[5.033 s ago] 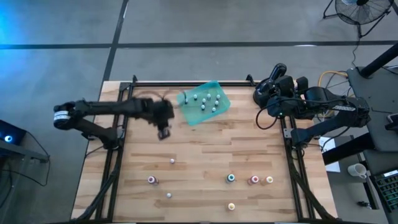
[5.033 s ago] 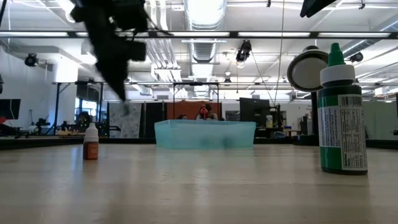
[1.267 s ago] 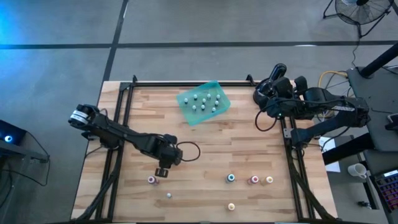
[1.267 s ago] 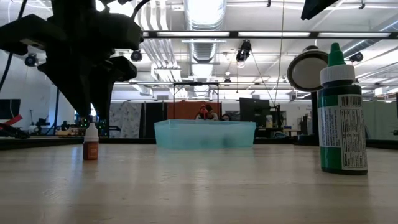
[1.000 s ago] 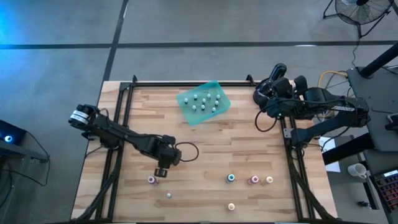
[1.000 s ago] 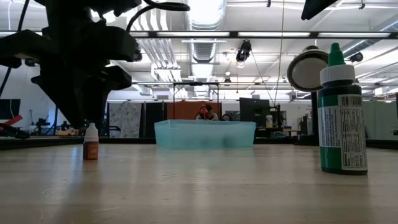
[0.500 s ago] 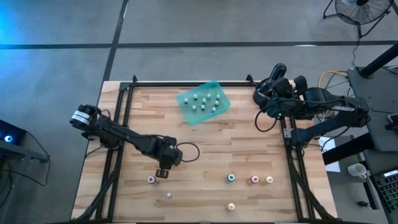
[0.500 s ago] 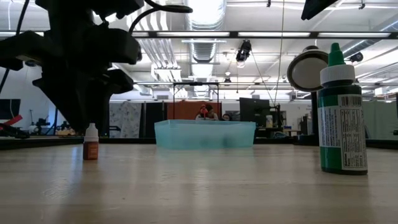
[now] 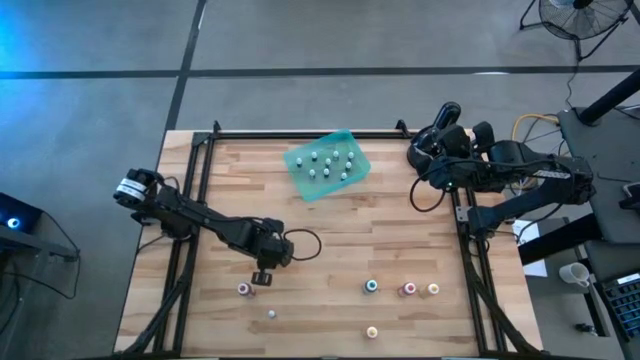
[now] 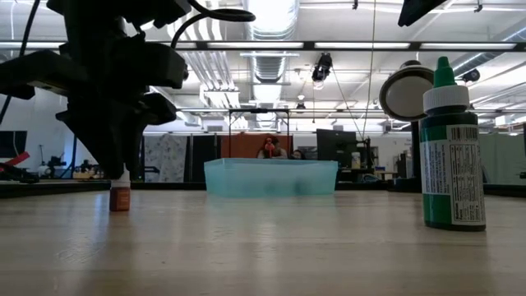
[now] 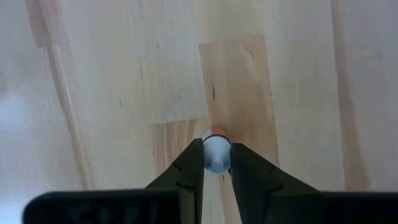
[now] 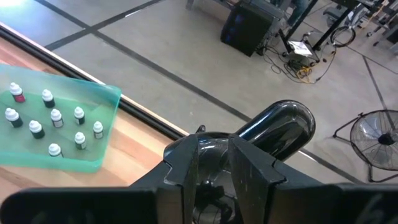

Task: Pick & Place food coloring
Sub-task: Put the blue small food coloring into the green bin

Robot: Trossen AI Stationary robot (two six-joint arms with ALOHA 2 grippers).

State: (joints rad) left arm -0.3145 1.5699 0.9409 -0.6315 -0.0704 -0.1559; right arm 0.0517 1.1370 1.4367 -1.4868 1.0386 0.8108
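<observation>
My left gripper [image 11: 216, 163] is down on the wooden table [image 9: 330, 225], well away from the teal tray [image 9: 327, 165], toward the table's near edge and on my left side of it. Its two fingers [image 11: 186, 171] are clamped on the white cap of a small orange food coloring bottle [image 10: 120, 196], which stands upright on the wood; from my wrist I see the cap pinched between the fingertips and a sliver of orange beyond it.

The tray holds nine more white-capped bottles [image 12: 56, 117], standing together inside it. Farther from the tray than my left gripper, a pink bottle [image 9: 243, 289] and a white-topped one [image 9: 271, 313] stand just beyond the clamped bottle. Well off to my right side, also far from the tray, stand a teal one [image 9: 371, 286], a pink one [image 9: 408, 290], two yellow ones [image 9: 433, 289] and [image 9: 372, 331].

My right gripper [image 12: 211, 158] waits just beside the tray's right side, at the table's back corner, fingers close together with nothing between them.
</observation>
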